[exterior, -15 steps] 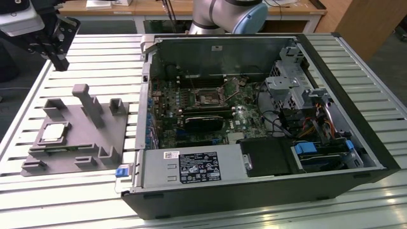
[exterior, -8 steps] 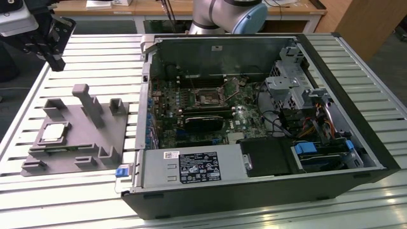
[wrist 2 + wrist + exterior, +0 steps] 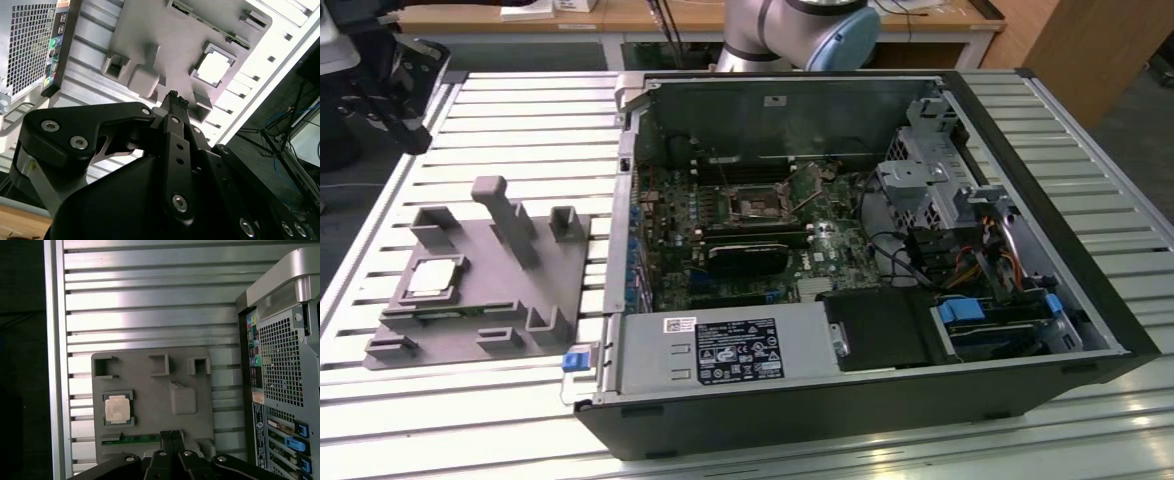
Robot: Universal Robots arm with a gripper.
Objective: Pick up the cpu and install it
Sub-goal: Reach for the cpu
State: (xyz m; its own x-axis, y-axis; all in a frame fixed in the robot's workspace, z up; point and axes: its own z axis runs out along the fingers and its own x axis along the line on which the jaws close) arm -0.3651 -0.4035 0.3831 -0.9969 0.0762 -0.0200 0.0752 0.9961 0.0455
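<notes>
The place is recognised as a robotics laboratory or test workshop. In the exterior view a work table [image 3: 520,120] built of ribbed aluminium profiles is seen, and the base of a robot arm [image 3: 781,35] is placed at its far edge. A desktop computer case [image 3: 854,410] is laid on its side on the table with the side left open, so that the motherboard [image 3: 761,215] and wiring [image 3: 974,262] are exposed. Beside it a grey plastic fixture [image 3: 487,285] with upright posts is set, and the cpu [image 3: 434,277] is kept in one of its recesses. Wooden desks [image 3: 680,18] are seen behind the table. Loose cables [image 3: 295,117] are seen past the table edge in the second wrist view.
</notes>
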